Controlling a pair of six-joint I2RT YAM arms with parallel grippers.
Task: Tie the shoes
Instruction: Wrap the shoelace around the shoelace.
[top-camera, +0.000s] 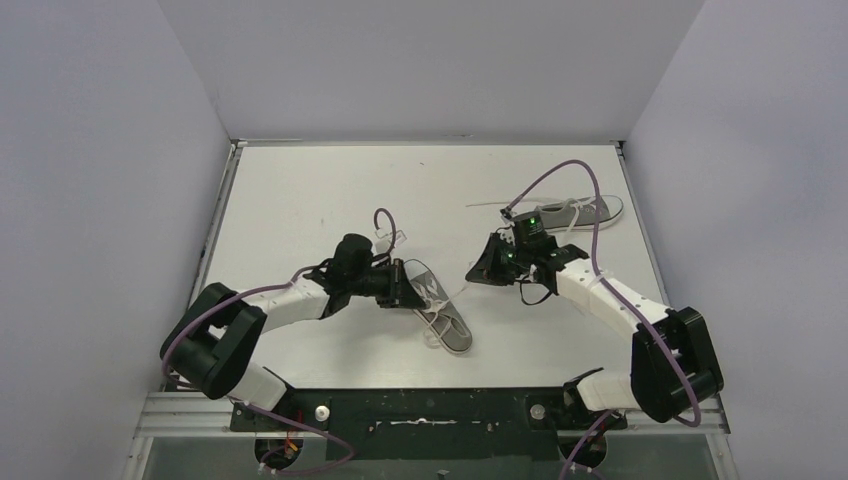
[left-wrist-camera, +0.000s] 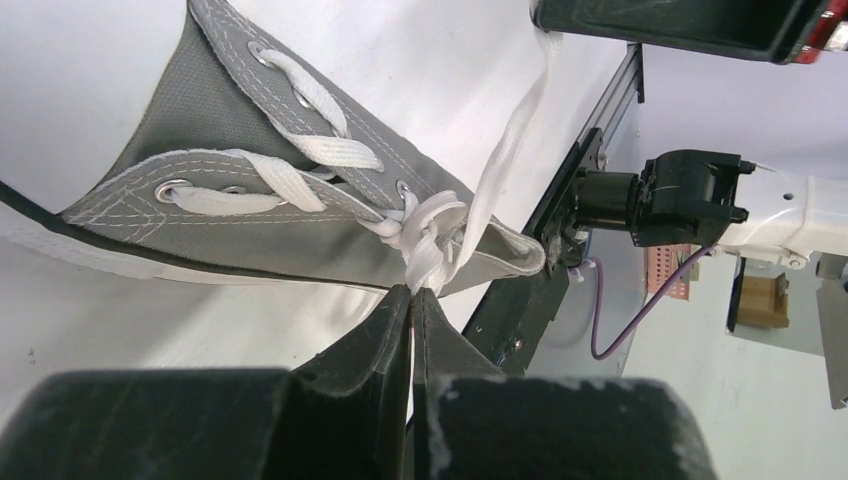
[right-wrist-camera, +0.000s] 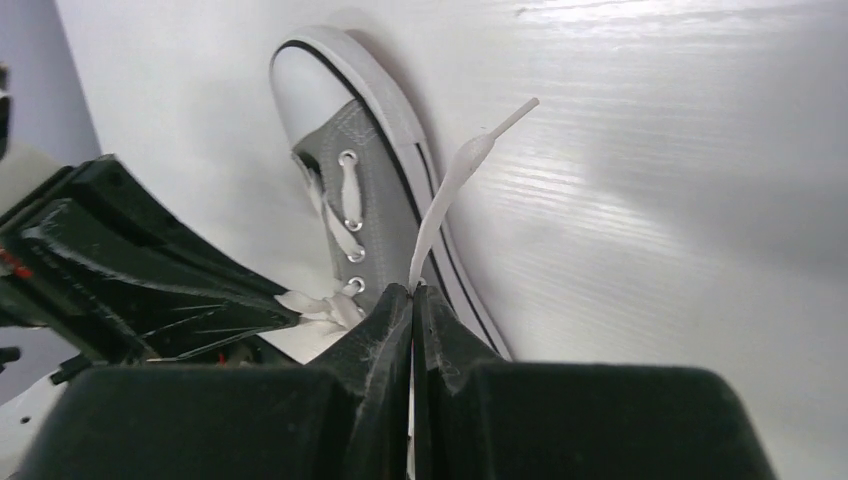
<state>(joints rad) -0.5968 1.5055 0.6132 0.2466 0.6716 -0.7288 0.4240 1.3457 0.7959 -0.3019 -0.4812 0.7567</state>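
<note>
I have the left gripper (left-wrist-camera: 412, 293) pinched shut on a white lace (left-wrist-camera: 425, 262) just below the knot (left-wrist-camera: 425, 222) of the near sneaker (top-camera: 445, 315), mid-table (top-camera: 300, 200). Right gripper (right-wrist-camera: 412, 290) is clamped on that shoe's other strand (right-wrist-camera: 440, 210), aglet poking free. Far sneaker (top-camera: 590, 210) sits at the back right, well apart.

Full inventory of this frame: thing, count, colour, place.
near shoe: 1, grey, white sole, mid-table between the hands
far shoe: 1, grey, white sole, far right of table
near laces: white, crossed at the top eyelets, one end in each hand
far lace: white, trailing left on the table
table: 1, white
walls: pale grey, three sides
left hand: black, shut on near laces
right hand: black, shut on near laces
</note>
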